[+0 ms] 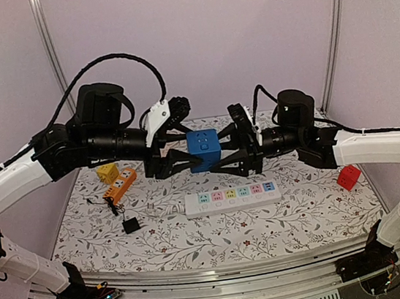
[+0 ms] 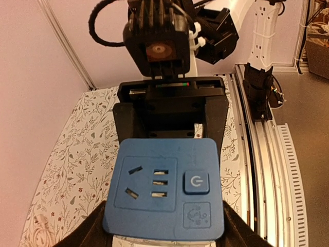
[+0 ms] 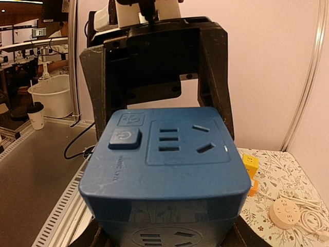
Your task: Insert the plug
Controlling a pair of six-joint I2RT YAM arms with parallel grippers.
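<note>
Cube socket (image 1: 203, 147): held in mid-air above counter (image 1: 304, 213), between both hands.
Left hand (image 1: 189, 160): clamped on cube's left side.
Right hand (image 1: 220, 157): set around cube from right; gripping it.
Black plug (image 1: 131, 225): down on counter, lower left, nearer left arm.

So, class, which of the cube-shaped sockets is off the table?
The blue cube: it is up in the air, while the yellow cube and the red cube rest on the table.

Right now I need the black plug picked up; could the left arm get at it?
Probably not yet: its fingers hold the blue socket cube in mid-air. The plug lies uncovered on the table.
</note>
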